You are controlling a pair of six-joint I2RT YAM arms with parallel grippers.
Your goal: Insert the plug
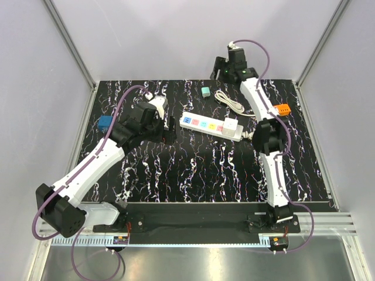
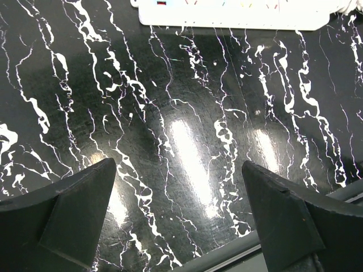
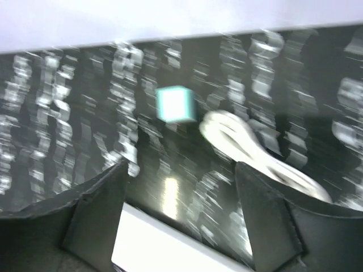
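Between the fingers of the left gripper (image 2: 178, 167) nothing is held: its jaws stand wide apart over the tabletop (image 2: 187, 113), with the power strip (image 2: 238, 14) ahead of them and well apart. The right gripper (image 3: 180, 170) is likewise parted and empty, though that view is blurred. A white edge, probably the strip, lies just below its jaws. A white plug (image 1: 230, 124) stands on the strip's end nearest the right jaws and appears seated, but the teal plug still lies loose on the table, so insertion is not done. Full seating cannot be confirmed. Count: one strip, one plug on it, one coiled white cable (image 3: 255, 147) and one teal plug (image 3: 176, 105) beyond the right jaws, one blue block (image 1: 105, 122) behind the left jaws, one orange piece (image 1: 283, 109) outboard of the right.
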